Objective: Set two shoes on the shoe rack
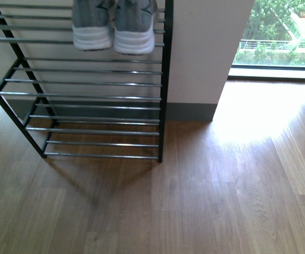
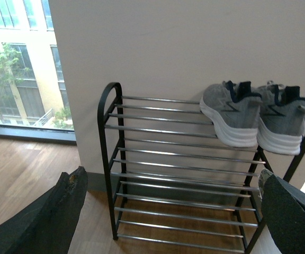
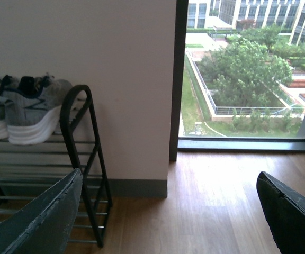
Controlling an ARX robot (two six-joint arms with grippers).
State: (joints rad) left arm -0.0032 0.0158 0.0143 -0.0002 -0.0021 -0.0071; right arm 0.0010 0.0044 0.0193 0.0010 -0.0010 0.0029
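Note:
Two grey knit sneakers (image 1: 113, 26) with white soles stand side by side on the upper tier of the shoe rack (image 1: 89, 95), at its right end, heels toward me. The left wrist view shows the same shoes (image 2: 256, 114) on the top rods of the rack (image 2: 179, 174). From the right wrist they show as shoes (image 3: 23, 108) beside the rack's black end frame (image 3: 83, 159). My left gripper (image 2: 173, 211) is open and holds nothing, facing the rack from a distance. My right gripper (image 3: 168, 211) is open over bare floor, right of the rack. Neither arm appears in the front view.
The rack's lower tiers hold nothing. It stands against a pale wall (image 1: 205, 53) with a grey skirting. Wooden floor (image 1: 195, 201) spreads in front and to the right. A floor-level window (image 1: 279, 37) lies to the right of the wall.

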